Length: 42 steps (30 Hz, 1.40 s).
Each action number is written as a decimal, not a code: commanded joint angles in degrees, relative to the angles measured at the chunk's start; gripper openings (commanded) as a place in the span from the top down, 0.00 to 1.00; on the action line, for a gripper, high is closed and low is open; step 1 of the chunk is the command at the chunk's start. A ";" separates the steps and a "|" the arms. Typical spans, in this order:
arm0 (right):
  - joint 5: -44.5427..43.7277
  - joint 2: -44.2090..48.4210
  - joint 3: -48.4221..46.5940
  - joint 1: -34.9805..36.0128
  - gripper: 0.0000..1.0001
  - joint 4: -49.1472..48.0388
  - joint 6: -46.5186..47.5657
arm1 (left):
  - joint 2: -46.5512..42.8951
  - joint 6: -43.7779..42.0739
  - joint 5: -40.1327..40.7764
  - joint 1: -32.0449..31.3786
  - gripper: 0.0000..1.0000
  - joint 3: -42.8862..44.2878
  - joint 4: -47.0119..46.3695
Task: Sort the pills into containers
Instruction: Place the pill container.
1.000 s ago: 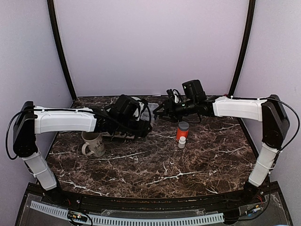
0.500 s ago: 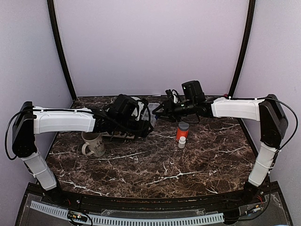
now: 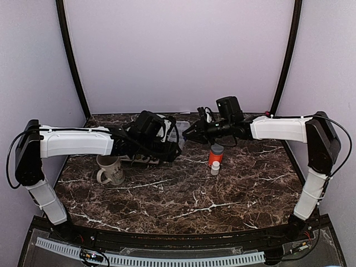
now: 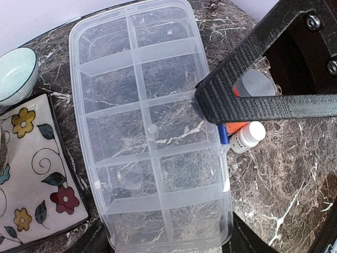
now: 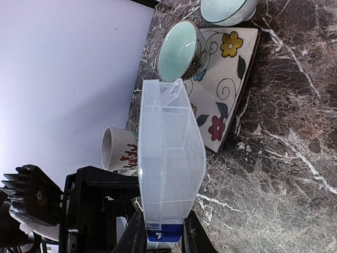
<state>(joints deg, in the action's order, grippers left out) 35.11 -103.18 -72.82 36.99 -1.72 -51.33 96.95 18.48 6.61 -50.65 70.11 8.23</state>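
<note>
Bracing the organiser box (image 4: 137, 132) at the back of the desk (image 3: 183, 194) with the left gripper (image 4: 167, 238) spread wide across its near end; just pinched the right gripper (image 5: 160, 240), wider a second ago, narrow onto its blue latch (image 4: 222, 135); likely a step toward opening it, cells (image 4: 113, 139) unfilled

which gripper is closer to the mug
Left. The left gripper is just right of the mug, at the clear box. The right gripper is farther right still.
</note>
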 commanded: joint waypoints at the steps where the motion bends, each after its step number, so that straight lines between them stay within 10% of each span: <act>1: 2.20 -0.03 -0.12 0.15 0.95 -1.39 -0.01 | 1.44 0.55 3.63 0.47 0.67 3.58 2.21; 32: -1.27 -3.17 -6.22 0.18 0.94 12.00 3.32 | 6.68 -1.92 15.88 -1.03 0.65 10.29 6.85; 42: -0.23 -3.07 -5.59 0.21 1.00 11.62 3.45 | 5.30 -1.06 14.00 -1.03 0.38 9.17 7.12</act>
<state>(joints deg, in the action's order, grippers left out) 31.53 -105.69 -78.11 36.34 7.35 -48.49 103.63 15.68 17.39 -52.73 78.72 16.01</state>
